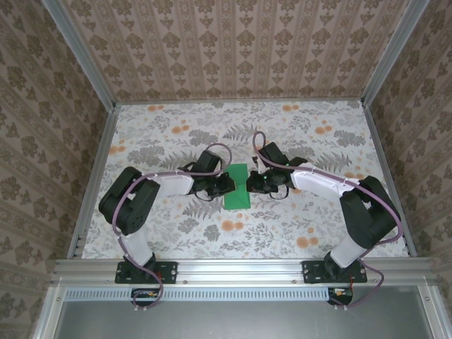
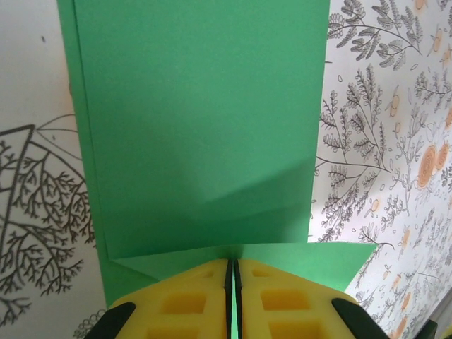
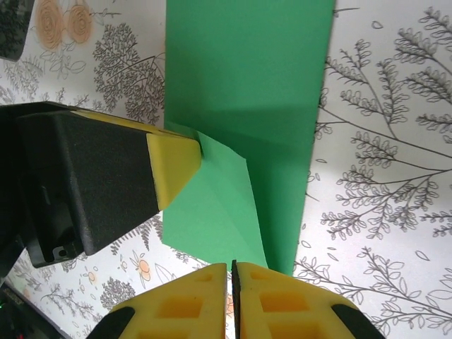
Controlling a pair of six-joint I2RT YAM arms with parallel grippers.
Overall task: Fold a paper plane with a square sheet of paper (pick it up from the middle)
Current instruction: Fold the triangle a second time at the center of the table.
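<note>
The bright green sheet of paper [image 1: 238,187] lies mid-table, folded into a narrow strip. My left gripper [image 1: 227,185] reaches in from the left and is slightly open at it. In the left wrist view its yellow fingertips [image 2: 233,263] are at a raised fold of the paper [image 2: 201,127], and green shows between the pads. My right gripper [image 1: 249,185] comes from the right, slightly open. In the right wrist view its tips [image 3: 231,267] sit at the lower edge of a lifted flap [image 3: 212,212], with no green between the pads. The left finger [image 3: 173,166] is at that flap's far corner.
The floral-print table [image 1: 176,141] is walled by patterned panels on three sides. An aluminium rail [image 1: 240,268] runs along the near edge at the arm bases. Both arms' cables loop above their wrists near the paper.
</note>
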